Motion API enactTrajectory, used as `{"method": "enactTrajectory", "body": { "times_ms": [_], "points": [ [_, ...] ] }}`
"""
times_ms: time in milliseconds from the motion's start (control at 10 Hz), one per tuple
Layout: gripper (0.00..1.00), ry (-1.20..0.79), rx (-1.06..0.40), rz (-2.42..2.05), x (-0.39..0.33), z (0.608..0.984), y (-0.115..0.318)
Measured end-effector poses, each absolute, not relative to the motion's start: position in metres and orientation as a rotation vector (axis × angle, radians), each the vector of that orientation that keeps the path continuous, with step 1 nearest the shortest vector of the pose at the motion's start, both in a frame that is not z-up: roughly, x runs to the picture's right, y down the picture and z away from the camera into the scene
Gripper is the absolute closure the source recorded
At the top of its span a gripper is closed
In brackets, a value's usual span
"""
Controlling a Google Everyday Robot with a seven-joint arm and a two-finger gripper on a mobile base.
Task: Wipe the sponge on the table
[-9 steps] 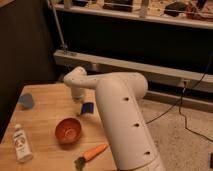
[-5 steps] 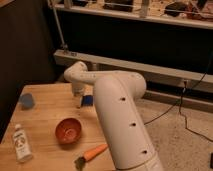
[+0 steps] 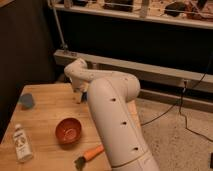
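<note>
Sponge (image 3: 84,98) shows only as a small dark patch on the table (image 3: 45,107), touching the gripper and mostly hidden by the arm's edge.

Nearest, at the table's front edge, lies an orange stick-shaped item (image 3: 93,152) with a dark end, partly under the arm. To its left a clear bottle (image 3: 21,142) with a white label lies on the planks. A little farther in stands the orange bowl (image 3: 68,130), well apart from the sponge. The thick white arm (image 3: 112,115) rises across the table's right side and bends back down.

At mid-depth the gripper (image 3: 80,94) hangs low over the wood, right at the sponge's left side; whether it is spread or closed I cannot tell. A pale blue cup (image 3: 26,101) stands near the left edge, well apart from both.

Beyond the table run a grey rail (image 3: 150,67) and the speckled floor (image 3: 170,125) to the right.
</note>
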State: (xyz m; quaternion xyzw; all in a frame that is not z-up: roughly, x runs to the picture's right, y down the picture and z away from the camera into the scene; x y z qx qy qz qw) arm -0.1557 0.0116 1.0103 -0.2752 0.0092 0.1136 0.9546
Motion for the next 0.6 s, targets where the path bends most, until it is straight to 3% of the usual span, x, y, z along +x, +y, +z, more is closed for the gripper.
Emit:
{"method": "enactTrajectory", "body": {
  "times_ms": [600],
  "points": [
    [0.78,0.123,-0.497,0.374,-0.072,1.051,-0.032]
  ]
}}
